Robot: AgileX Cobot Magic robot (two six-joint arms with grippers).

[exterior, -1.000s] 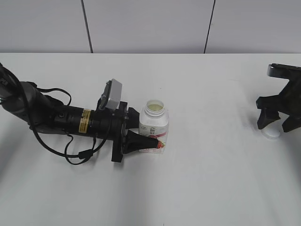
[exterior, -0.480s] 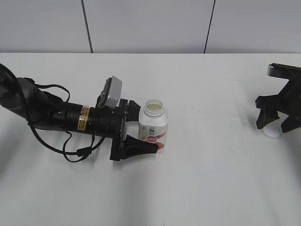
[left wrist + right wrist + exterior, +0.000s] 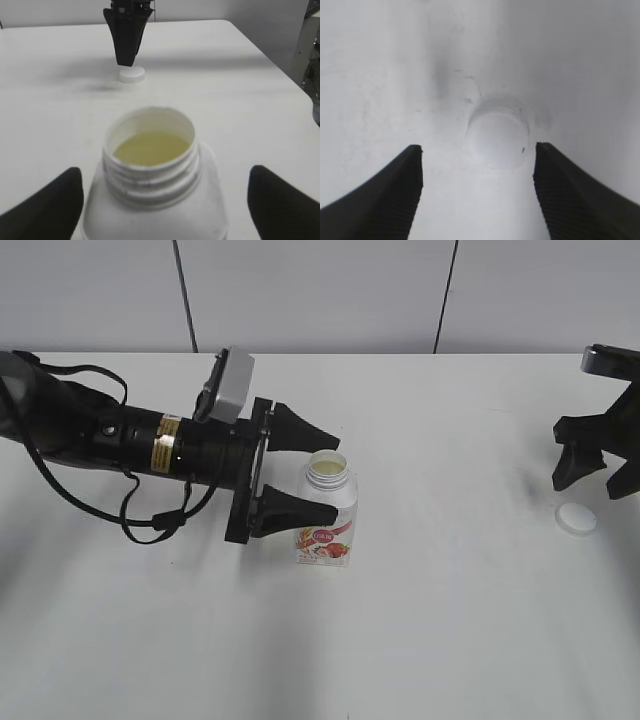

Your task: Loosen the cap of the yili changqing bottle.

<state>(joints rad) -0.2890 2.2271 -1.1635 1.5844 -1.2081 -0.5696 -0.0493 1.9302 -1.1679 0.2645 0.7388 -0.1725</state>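
The yili changqing bottle (image 3: 326,515) stands upright mid-table, white with a red-pink label. Its wide neck is uncapped and shows yellowish liquid (image 3: 150,147). My left gripper (image 3: 346,485) is open. Its fingers stand wide of the bottle's shoulders on both sides without touching, as the left wrist view (image 3: 162,200) shows. The white cap (image 3: 577,519) lies on the table at the far right. My right gripper (image 3: 590,488) is open and hangs above the cap. The right wrist view shows the cap (image 3: 496,139) just ahead of the open right gripper (image 3: 477,149), apart from both fingers.
The white table (image 3: 450,640) runs to a grey panelled wall (image 3: 320,290) at the back. In the left wrist view the cap (image 3: 131,74) and the right gripper (image 3: 125,55) show far behind the bottle, and the table edge (image 3: 280,65) runs on the right.
My left gripper let go of the bottle, opened wide and rose from label height to neck height. My right gripper lifted slightly, leaving the cap lying on the table.
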